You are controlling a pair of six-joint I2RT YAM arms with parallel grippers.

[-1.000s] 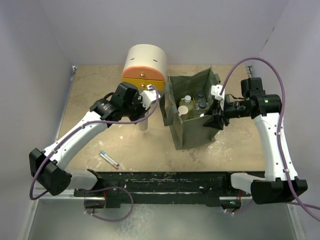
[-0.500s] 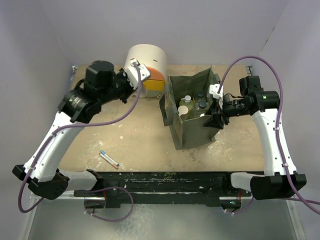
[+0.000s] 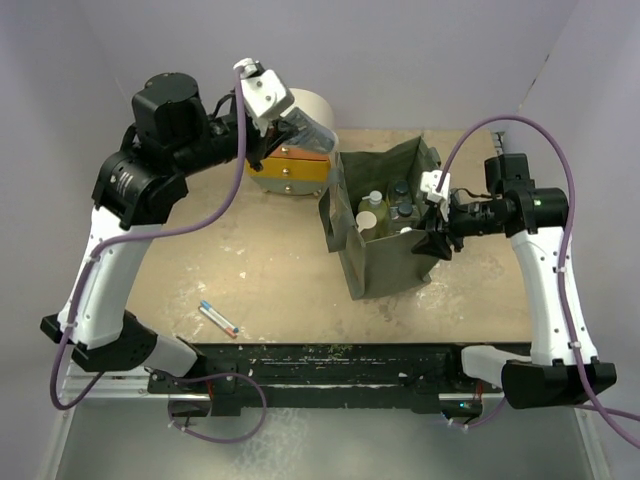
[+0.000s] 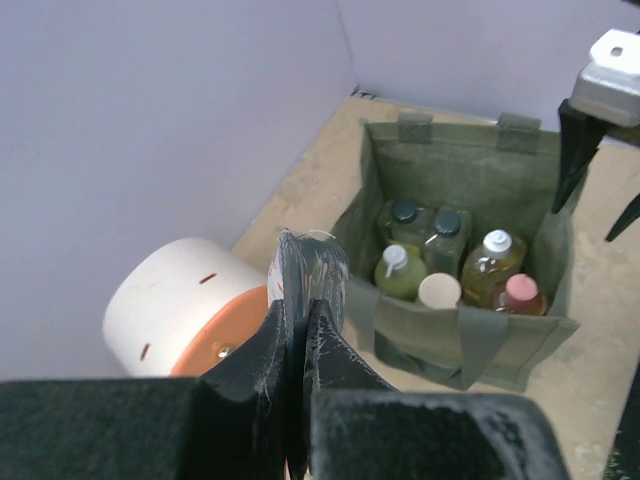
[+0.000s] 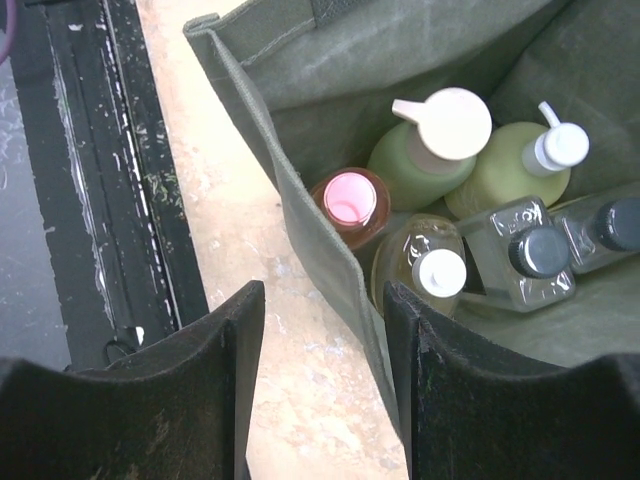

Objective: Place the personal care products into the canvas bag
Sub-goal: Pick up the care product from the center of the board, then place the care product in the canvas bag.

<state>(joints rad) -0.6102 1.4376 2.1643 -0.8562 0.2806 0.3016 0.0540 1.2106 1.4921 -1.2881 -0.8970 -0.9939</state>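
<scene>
My left gripper point(image 3: 288, 120) is raised high above the round drawer unit and shut on the slim grey bottle point(image 3: 315, 130). In the left wrist view the grey bottle point(image 4: 310, 265) sticks up between the closed fingers point(image 4: 330, 350). The olive canvas bag point(image 3: 385, 265) stands open right of centre. Inside it are the two clear black-capped bottles point(image 5: 540, 250), the pale green pump bottle point(image 5: 545, 150), the green white-capped bottle point(image 5: 440, 130), the orange pink-capped bottle point(image 5: 347, 198) and a yellowish white-capped bottle point(image 5: 440, 272). My right gripper point(image 5: 322, 300) is open, straddling the bag's right wall point(image 5: 330, 250).
The round cream, orange and yellow drawer unit point(image 3: 290, 165) stands behind the bag's left side. A small pen-like stick point(image 3: 218, 318) lies on the table near the front left. A black rail point(image 3: 330, 365) runs along the near edge. Walls enclose the table.
My left arm has lifted from the table beside the bag, carrying the slim grey bottle up and back over the drawer unit. The right arm has barely moved.
</scene>
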